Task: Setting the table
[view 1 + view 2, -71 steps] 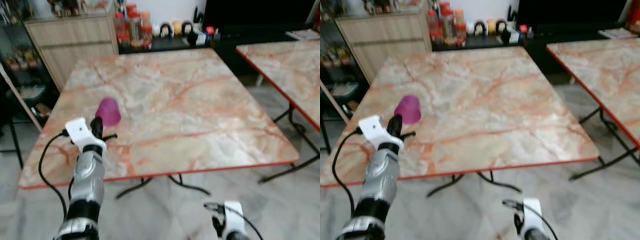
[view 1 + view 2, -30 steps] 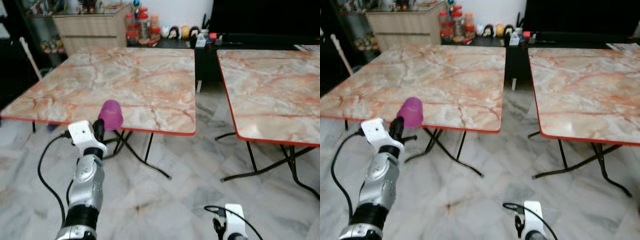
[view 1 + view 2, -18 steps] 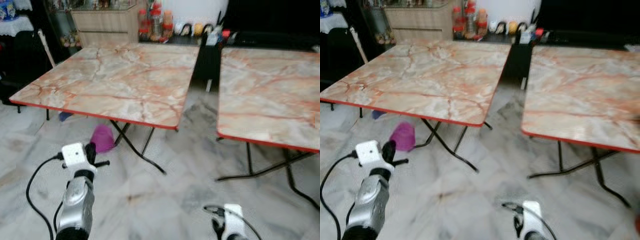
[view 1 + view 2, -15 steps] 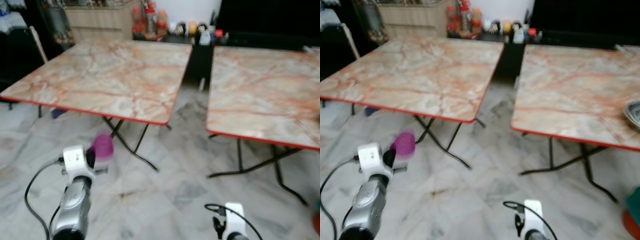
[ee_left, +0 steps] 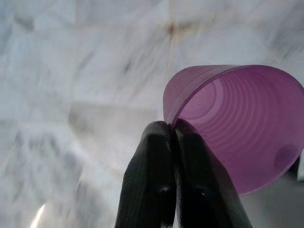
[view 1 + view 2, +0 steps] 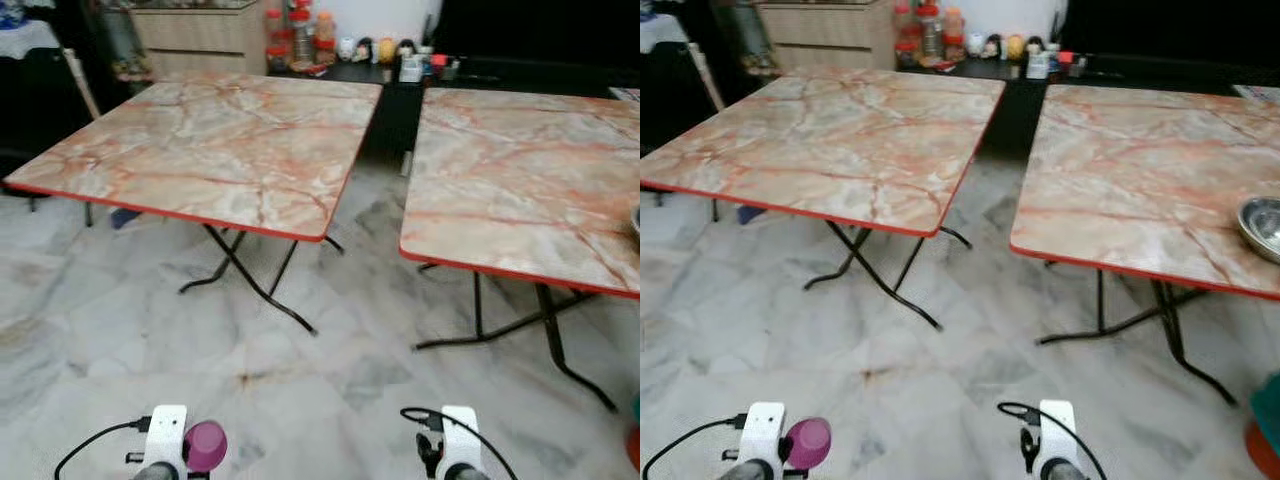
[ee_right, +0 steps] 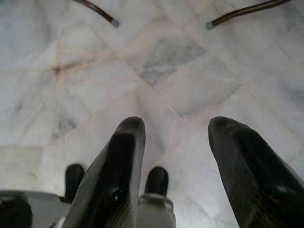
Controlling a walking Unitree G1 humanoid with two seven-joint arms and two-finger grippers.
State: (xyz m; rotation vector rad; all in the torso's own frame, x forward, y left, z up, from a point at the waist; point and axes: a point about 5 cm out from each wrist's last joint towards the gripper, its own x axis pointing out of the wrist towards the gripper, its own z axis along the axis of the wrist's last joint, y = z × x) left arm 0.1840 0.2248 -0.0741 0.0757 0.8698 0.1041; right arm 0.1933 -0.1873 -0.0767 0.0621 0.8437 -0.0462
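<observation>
Purple cup (image 5: pixel 237 123) pinched by rim in left gripper (image 5: pixel 175 137), low over floor; tables (image 6: pixel 220 140) ahead, well apart. Right gripper (image 7: pixel 190 142) spread, empty.

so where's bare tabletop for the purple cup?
Left table is bare edge to edge. Right table is bare to the left of the metal bowl. Left gripper pinches the purple cup low over the floor.

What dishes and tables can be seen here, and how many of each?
Purple cup, pinched at its rim by the left pincer: 1
Metal bowl on the right-hand table: 1
Marble-topped folding tables: 2
Total: 4
</observation>
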